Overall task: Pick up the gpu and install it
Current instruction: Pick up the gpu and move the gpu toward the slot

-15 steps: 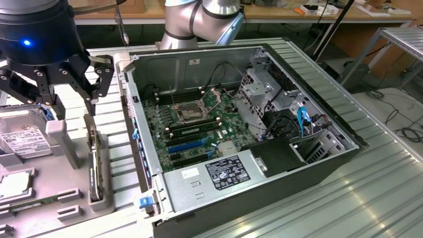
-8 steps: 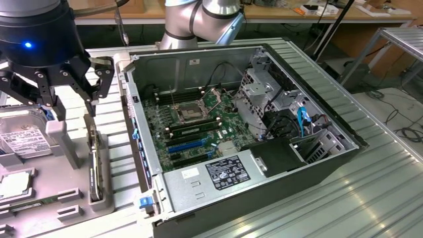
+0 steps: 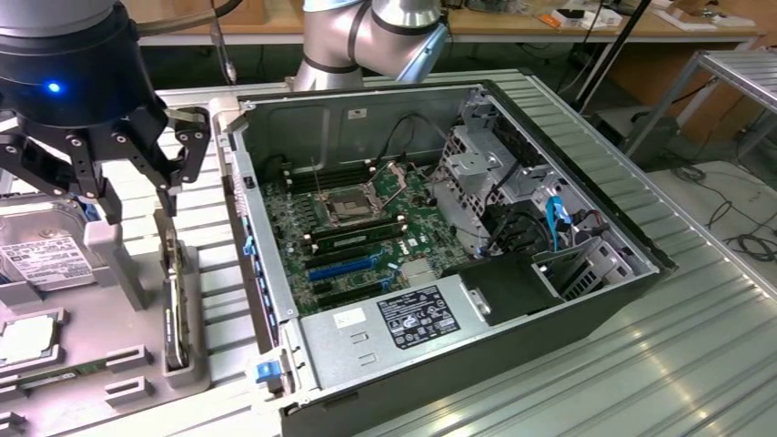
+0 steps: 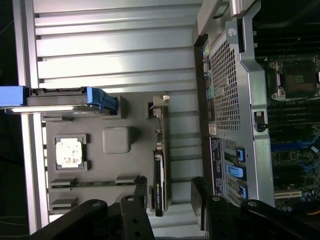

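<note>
Ribbed metal table (image 3: 680,346), thin black gpu (image 3: 178,300)

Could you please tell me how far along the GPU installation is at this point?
Nothing looks done yet: the gpu stands on edge in its holder outside the computer case. The open pincer hangs above it, holding nothing. Gripping, and seating it on the motherboard, are not yet done.

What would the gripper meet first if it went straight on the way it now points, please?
Most likely the gpu, standing on edge in the grey parts tray: the wrist view shows it in line with the open gripper. Depth is unclear, so that is a judgement.
</note>
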{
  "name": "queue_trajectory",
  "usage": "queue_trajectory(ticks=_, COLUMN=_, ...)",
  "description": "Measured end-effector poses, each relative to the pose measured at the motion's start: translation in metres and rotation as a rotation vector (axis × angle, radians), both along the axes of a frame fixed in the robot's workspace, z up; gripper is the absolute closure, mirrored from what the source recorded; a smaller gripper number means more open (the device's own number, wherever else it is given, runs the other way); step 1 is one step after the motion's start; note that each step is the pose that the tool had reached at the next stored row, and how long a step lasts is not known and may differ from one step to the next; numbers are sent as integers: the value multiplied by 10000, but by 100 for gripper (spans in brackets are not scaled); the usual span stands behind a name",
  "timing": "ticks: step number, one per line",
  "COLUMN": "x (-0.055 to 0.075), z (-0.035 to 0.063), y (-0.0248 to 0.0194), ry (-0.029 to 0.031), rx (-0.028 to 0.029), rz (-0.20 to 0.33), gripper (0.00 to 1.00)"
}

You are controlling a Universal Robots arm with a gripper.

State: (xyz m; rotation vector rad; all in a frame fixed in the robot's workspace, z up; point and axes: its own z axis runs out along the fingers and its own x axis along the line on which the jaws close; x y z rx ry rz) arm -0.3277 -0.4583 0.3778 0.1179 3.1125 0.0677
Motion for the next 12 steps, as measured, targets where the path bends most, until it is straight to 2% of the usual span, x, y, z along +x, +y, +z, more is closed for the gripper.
queue_trajectory(ticks=12, x=0, z=-67, y=0, ry=0, rx=1, rz=-1, gripper=52)
